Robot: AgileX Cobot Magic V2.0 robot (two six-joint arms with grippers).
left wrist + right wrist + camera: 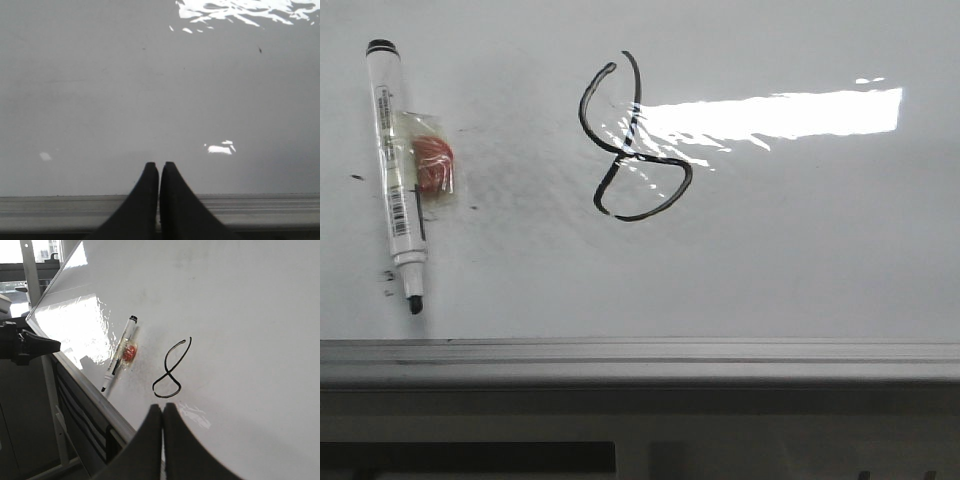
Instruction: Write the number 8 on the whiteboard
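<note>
Left gripper [159, 167] and right gripper [163, 410]: jaws pressed together, gripping nothing, hanging over the near rail. The number 8 [632, 140] is sitting mid-whiteboard [800, 250], top loop not closed; task is looking done. Uncapped marker [398, 165] with taped red lump [432, 166] is lying well left. Nothing is obstructing.

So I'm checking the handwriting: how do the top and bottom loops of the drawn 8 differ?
On the number 8, the top loop is left open, its two strokes ending apart, while the bottom loop closes all but a small gap at its lower left. The top loop is narrow and tall; the bottom loop is wider and rounder. Glare crosses the top loop's lower part more than the bottom loop. Both are thin black marker lines on the whiteboard.
</note>
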